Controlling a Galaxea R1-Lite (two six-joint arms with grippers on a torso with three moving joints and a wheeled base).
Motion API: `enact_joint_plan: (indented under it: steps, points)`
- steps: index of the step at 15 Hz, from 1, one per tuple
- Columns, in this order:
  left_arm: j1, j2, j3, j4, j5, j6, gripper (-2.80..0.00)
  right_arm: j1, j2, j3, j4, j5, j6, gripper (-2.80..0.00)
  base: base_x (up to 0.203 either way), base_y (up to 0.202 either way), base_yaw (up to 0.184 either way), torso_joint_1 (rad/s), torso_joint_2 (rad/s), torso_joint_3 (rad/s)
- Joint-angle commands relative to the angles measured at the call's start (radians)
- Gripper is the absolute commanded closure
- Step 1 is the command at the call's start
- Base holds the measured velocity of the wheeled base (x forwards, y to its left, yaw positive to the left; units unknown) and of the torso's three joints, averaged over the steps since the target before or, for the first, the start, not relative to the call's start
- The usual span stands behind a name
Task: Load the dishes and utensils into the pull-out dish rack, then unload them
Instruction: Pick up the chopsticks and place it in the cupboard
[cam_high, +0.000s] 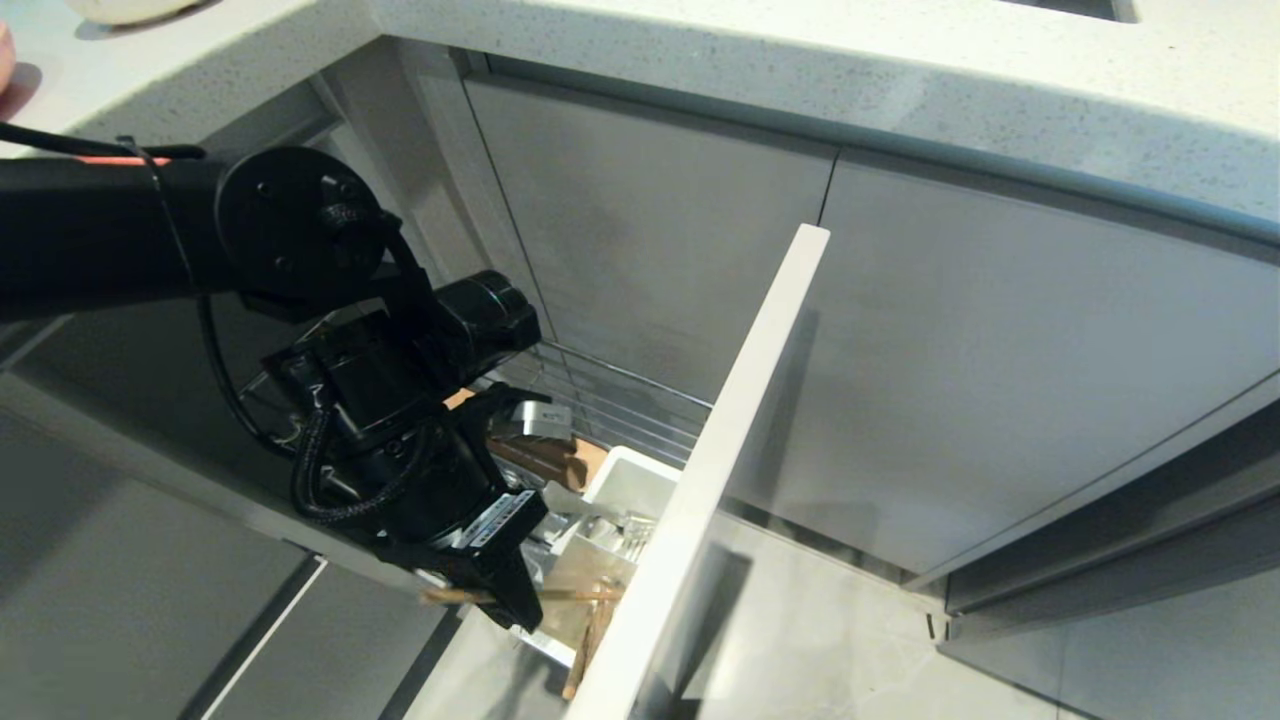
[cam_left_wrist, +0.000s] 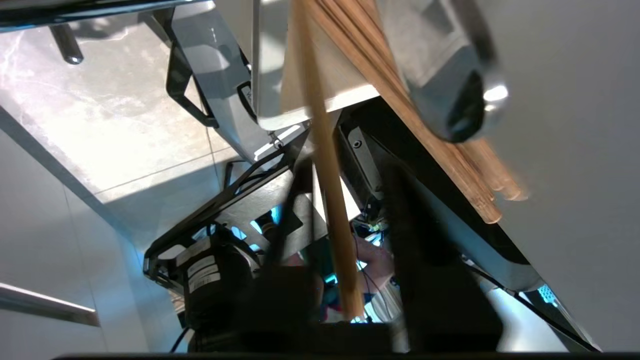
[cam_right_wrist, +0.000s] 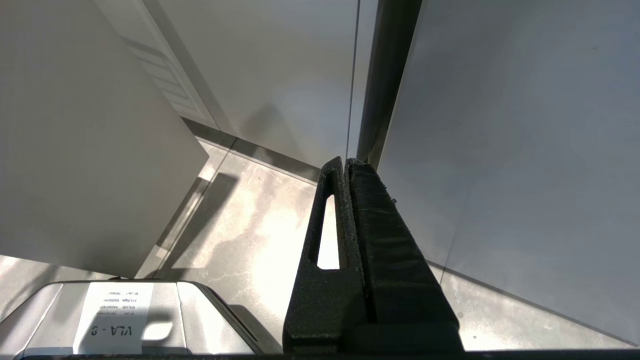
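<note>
One chopstick is concerned: it (cam_high: 520, 595) is lying crosswise between the fingers of the left gripper (cam_high: 505, 600), which is reaching down over the pull-out dish rack (cam_high: 690, 520) beside its white cutlery caddy (cam_high: 625, 485). Whether those fingers are clamping it or letting it go, I cannot tell. Other chopsticks (cam_left_wrist: 440, 150) are leaning in the caddy. Low beside the grey cabinet doors (cam_right_wrist: 500, 125), the right gripper (cam_right_wrist: 347, 167) is hanging with fingers pressed together, holding nothing.

Front panel (cam_high: 740, 420) walls caddy (cam_high: 625, 490) (floor-side blocked).
</note>
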Motion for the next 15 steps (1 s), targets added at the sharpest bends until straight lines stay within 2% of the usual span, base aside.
enact_joint_plan:
  steps: [1, 6, 12, 13, 15]
  points:
    - [-0.001, -0.008, 0.0, 0.008, 0.0, -0.001, -2.8, 0.001, 0.001, 0.002, 0.0, 0.0, 0.0, 0.0, 0.0, 0.0, 0.0, 0.0, 0.0, 0.0]
    - [-0.004, -0.032, 0.0, 0.008, 0.0, -0.002, -2.8, 0.001, 0.001, 0.002, 0.0, 0.0, 0.0, 0.0, 0.0, 0.0, 0.0, 0.0, 0.0, 0.0]
    - [-0.003, -0.152, 0.004, 0.007, 0.015, -0.002, -2.8, 0.001, 0.001, 0.002, 0.0, 0.0, 0.0, 0.0, 0.0, 0.0, 0.0, 0.0, 0.0, 0.0]
    - [-0.002, -0.184, 0.005, 0.007, 0.028, -0.002, 0.0, 0.001, 0.001, 0.002, 0.0, 0.0, 0.0, 0.0, 0.0, 0.0, 0.0, 0.0, 0.0, 0.0]
    - [-0.001, -0.252, 0.005, 0.001, 0.061, -0.005, 0.0, 0.001, 0.001, 0.002, 0.0, 0.0, 0.0, 0.0, 0.0, 0.0, 0.0, 0.0, 0.0, 0.0]
